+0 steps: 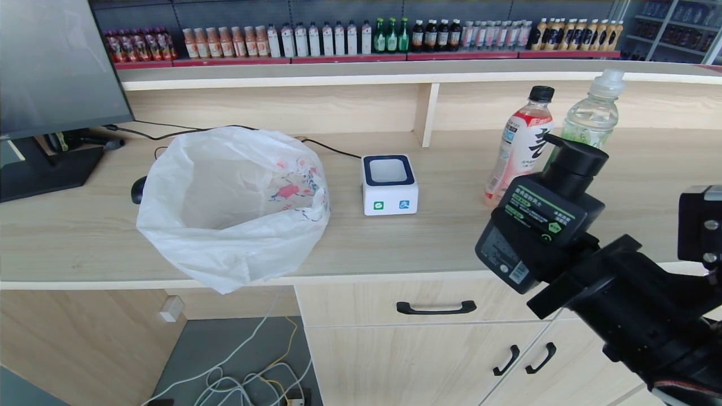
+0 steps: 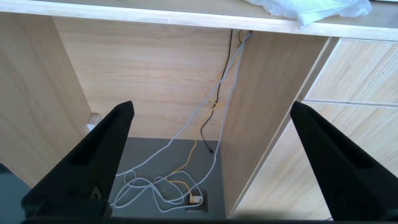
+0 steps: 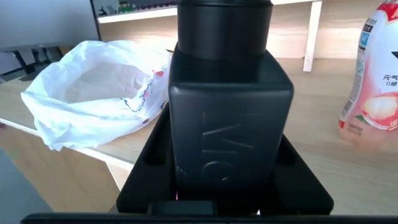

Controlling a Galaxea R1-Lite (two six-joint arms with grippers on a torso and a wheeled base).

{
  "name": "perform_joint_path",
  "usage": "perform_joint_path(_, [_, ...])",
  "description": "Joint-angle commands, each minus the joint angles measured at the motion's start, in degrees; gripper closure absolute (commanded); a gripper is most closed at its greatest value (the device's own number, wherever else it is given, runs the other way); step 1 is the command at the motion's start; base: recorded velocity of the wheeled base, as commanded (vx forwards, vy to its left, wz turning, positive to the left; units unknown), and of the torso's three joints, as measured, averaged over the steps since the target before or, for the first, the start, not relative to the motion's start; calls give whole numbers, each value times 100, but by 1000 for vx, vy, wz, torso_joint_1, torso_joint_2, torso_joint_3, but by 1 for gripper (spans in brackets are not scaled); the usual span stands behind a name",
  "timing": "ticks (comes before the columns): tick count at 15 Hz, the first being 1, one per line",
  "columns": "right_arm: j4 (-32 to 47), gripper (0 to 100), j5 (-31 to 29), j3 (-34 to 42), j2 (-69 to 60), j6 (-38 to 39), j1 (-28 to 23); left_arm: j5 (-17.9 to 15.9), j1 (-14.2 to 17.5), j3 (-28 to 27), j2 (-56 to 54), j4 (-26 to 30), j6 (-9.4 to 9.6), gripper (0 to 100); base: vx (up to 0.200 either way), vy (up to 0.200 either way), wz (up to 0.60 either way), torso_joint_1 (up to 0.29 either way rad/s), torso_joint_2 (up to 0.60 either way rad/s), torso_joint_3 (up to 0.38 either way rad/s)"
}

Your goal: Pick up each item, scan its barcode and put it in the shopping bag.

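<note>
My right gripper (image 1: 555, 256) is shut on a black pump bottle (image 1: 541, 220) with a green label, held tilted above the counter's front edge at the right. The same black pump bottle (image 3: 227, 118) sits between the right gripper's fingers (image 3: 149, 155) in the right wrist view. A white shopping bag (image 1: 234, 203) stands open on the counter at the left, also seen as the shopping bag (image 3: 99, 93). The white scanner box (image 1: 389, 184) sits between bag and bottles. My left gripper (image 2: 211, 162) is open in front of the counter, pointing toward the space under it with the floor cables.
A pink-labelled drink bottle (image 1: 519, 144) and a clear bottle (image 1: 592, 113) stand at the counter's right rear. A monitor (image 1: 53, 73) and a black mouse (image 1: 137, 190) are at the left. Drawers with black handles (image 1: 435, 308) lie below. Shelves of bottles line the back.
</note>
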Motion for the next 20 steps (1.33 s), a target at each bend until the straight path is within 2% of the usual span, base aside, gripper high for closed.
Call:
perform_joint_path(1, [-6, 100, 201, -55, -49, 87, 7, 2, 1, 0, -2, 0, -3, 0, 0, 0, 0, 0, 0, 0])
perform_joint_path(7, [-6, 100, 1212, -494, -40, 957, 7, -6, 1, 0, -2, 0, -3, 0, 0, 0, 0, 0, 0, 0])
perform_joint_path(11, [-6, 100, 2319, -784, -13, 1423, 7, 2, 1, 0, -2, 0, -3, 0, 0, 0, 0, 0, 0, 0])
perform_joint_path(17, [-6, 100, 2407, -1013, -31, 2389, 33, 2, 1, 0, -2, 0, -3, 0, 0, 0, 0, 0, 0, 0])
perform_joint_path(20, [-6, 100, 2433, -1118, -66, 2653, 464, 2, 1, 0, -2, 0, -3, 0, 0, 0, 0, 0, 0, 0])
